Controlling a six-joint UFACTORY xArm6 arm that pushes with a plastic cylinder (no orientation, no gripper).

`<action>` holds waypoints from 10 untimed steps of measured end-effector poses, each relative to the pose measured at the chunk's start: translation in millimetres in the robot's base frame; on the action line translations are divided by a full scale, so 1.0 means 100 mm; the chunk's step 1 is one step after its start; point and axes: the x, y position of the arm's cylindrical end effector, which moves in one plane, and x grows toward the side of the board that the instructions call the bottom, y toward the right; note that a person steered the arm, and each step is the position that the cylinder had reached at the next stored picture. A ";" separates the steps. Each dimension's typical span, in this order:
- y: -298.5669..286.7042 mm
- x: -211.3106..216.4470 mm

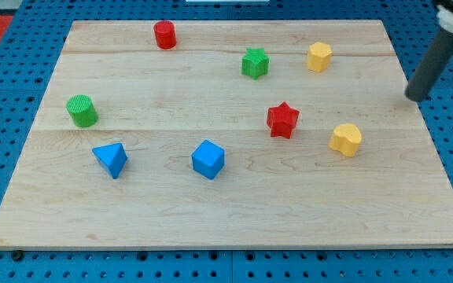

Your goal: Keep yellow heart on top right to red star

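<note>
The yellow heart [345, 139] lies on the wooden board, to the right of and slightly below the red star [282, 119], a short gap between them. My tip [412, 97] is at the board's right edge, above and to the right of the yellow heart, well apart from it. The rod runs up to the view's top right corner.
A yellow hexagon [318, 56] and a green star [254, 63] sit above the red star. A red cylinder [164, 34] is at the top. A green cylinder [82, 111] is at the left. A blue triangle [111, 159] and a blue cube [208, 159] lie lower down.
</note>
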 end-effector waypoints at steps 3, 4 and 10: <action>-0.45 1.14; -0.94 0.91; -1.02 0.94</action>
